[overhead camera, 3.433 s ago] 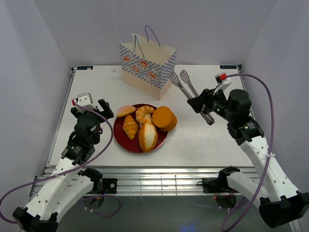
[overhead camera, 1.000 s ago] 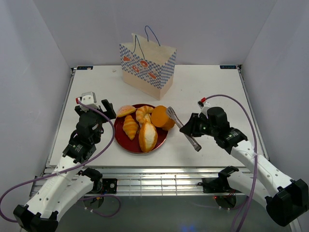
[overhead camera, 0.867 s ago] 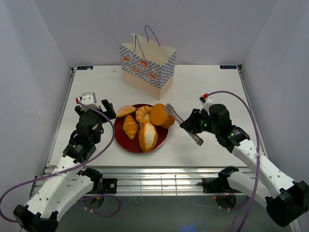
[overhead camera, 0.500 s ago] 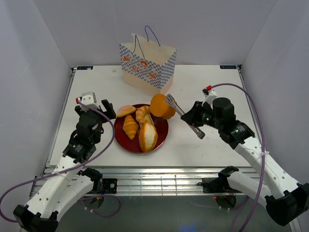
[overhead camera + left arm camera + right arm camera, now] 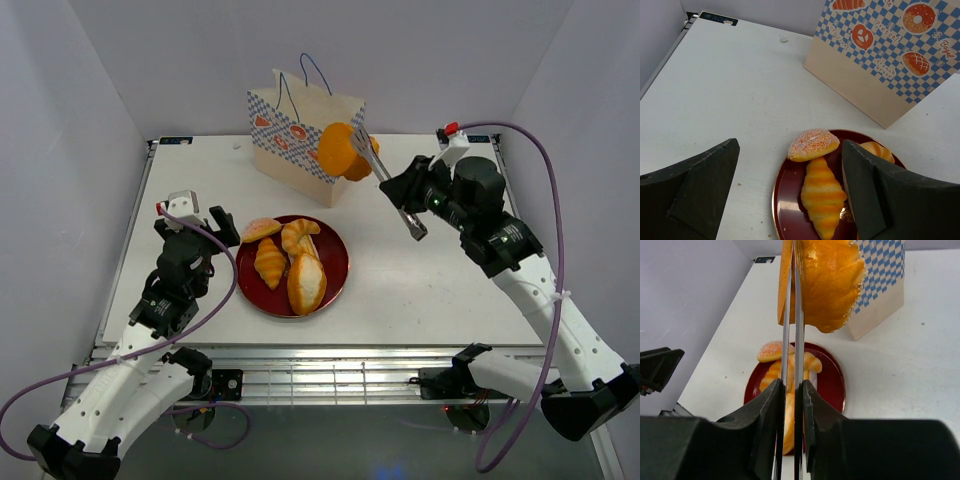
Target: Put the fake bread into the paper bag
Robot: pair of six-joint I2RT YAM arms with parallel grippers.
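My right gripper (image 5: 410, 203) (image 5: 790, 390) is shut on a pair of metal tongs (image 5: 388, 188) (image 5: 791, 315). The tongs pinch the round orange bun (image 5: 340, 150) (image 5: 832, 285) and hold it in the air in front of the right part of the paper bag (image 5: 298, 140) (image 5: 885, 270) (image 5: 885, 55), below its top edge. The rest of the fake bread lies on the dark red plate (image 5: 338, 268) (image 5: 787, 212): a sugared roll (image 5: 261, 229) (image 5: 813, 144), two croissants (image 5: 270, 262) (image 5: 823, 195) and a cream-topped loaf (image 5: 306, 284). My left gripper (image 5: 195, 226) (image 5: 790, 197) stands open just left of the plate, holding nothing.
The bag stands upright at the back centre of the white table (image 5: 430, 290), its blue cord handles (image 5: 318, 70) sticking up. Grey walls close in the left, right and back sides.
The right arm has lifted the orange bun in the tongs off the plate and carried it up and back toward the bag. The left arm has not moved.
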